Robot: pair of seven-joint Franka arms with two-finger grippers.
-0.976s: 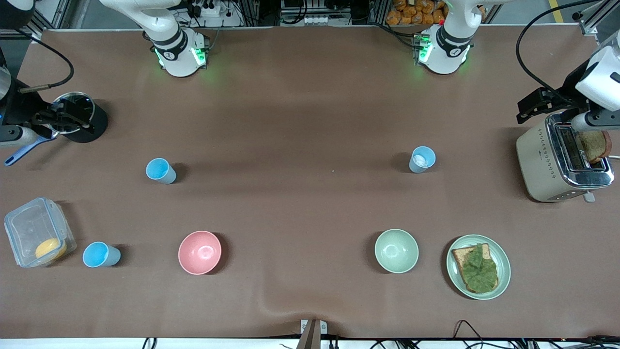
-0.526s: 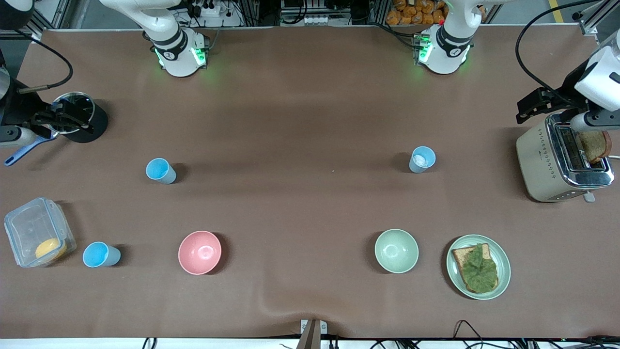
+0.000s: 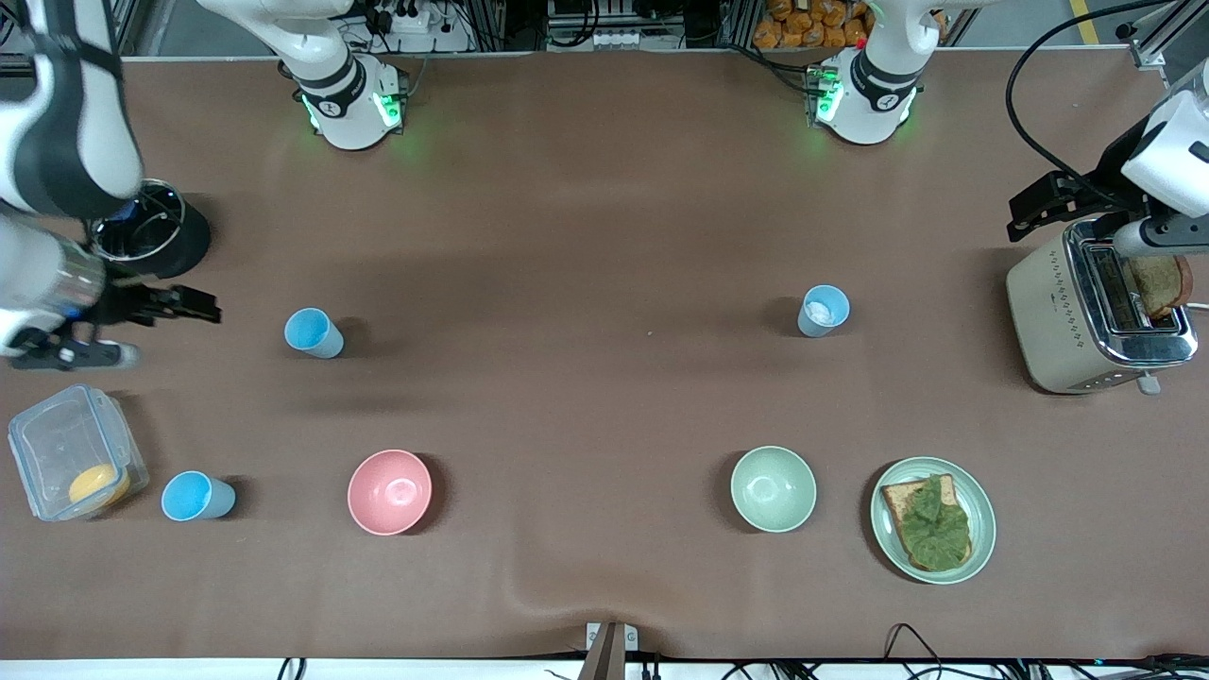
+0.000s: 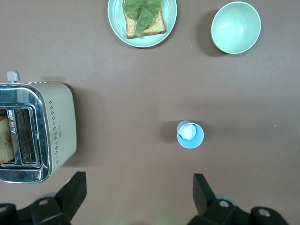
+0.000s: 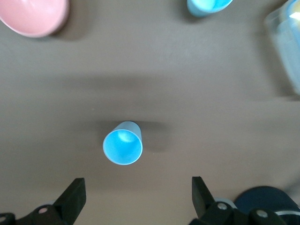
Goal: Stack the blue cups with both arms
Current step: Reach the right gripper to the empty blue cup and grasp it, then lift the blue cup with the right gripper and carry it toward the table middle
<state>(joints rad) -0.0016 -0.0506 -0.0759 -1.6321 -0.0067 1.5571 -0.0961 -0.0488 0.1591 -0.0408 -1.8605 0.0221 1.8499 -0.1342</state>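
Partly hidden or cut off: the right arm's upper links leave the front view at its edge, and the left arm's wrist is cropped at the other edge above the toaster. In each wrist view only the tips of that arm's own fingers show. The clear container is blurred in the right wrist view, and what the yellow item in it is cannot be made out.

Right tool: fingers spread wide, holding nothing, over the table at the right arm's end, beside the black pot. Left tool: fingers spread wide, empty, over the table beside the toaster, in which a slice of toast stands.

Blue cups, all upright and well apart:
- Sky-blue cup, bright blue inside, near the right tool; seen from directly above in the right wrist view.
- Second sky-blue cup, nearer the front camera, between the clear container and the pink bowl; cut off in the right wrist view.
- Paler cup, whitish inside, toward the left arm's end; also in the left wrist view.

The green bowl and the plate with leaf-topped bread sit nearer the front camera than the paler cup.
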